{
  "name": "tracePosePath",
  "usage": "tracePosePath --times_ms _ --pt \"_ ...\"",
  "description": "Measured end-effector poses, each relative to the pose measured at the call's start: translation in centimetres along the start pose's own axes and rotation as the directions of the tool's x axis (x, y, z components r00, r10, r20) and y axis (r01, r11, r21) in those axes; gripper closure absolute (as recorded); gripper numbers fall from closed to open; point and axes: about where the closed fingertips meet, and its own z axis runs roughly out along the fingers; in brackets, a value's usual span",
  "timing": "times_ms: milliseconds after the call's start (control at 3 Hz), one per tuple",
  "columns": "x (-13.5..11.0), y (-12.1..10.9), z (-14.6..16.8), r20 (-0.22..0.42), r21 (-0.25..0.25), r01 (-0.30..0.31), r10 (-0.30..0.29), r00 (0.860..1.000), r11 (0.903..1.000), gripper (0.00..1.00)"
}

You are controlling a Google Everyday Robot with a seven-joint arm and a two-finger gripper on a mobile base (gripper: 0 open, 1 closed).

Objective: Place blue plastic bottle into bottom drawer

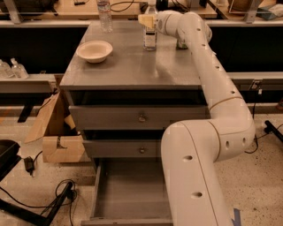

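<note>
Far to your gripper's left and well below it, a cardboard box [57,141] leans at the side of the cabinet. On the cabinet top [132,70], a white bowl [94,50] sits left of the gripper and nearer the front edge. A ribbed clear bottle [105,13] stands upright at the back edge, also left of the gripper and well apart from it. The blue plastic bottle [150,39] stands upright on the top. Your gripper [148,20] is at its upper part, just under the white cap. You cannot tell whether it has closed on the bottle. The white arm [212,75] runs from the gripper rightward and down toward the front. Far beneath the gripper, the bottom drawer [132,194] stands open, and the two knobbed drawers [110,118] above it are shut.
</note>
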Motion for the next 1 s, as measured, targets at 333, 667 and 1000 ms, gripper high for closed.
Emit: tracePosePath --times_ms 333,667,1000 --pt "0.17 0.2 0.19 -0.002 -0.003 -0.001 0.001 1.0 1.0 0.61" --pt "0.35 0.42 0.39 -0.005 -0.006 -0.001 0.001 1.0 1.0 0.84" --pt "0.52 0.62 0.59 -0.007 -0.009 -0.002 0.002 1.0 1.0 1.0"
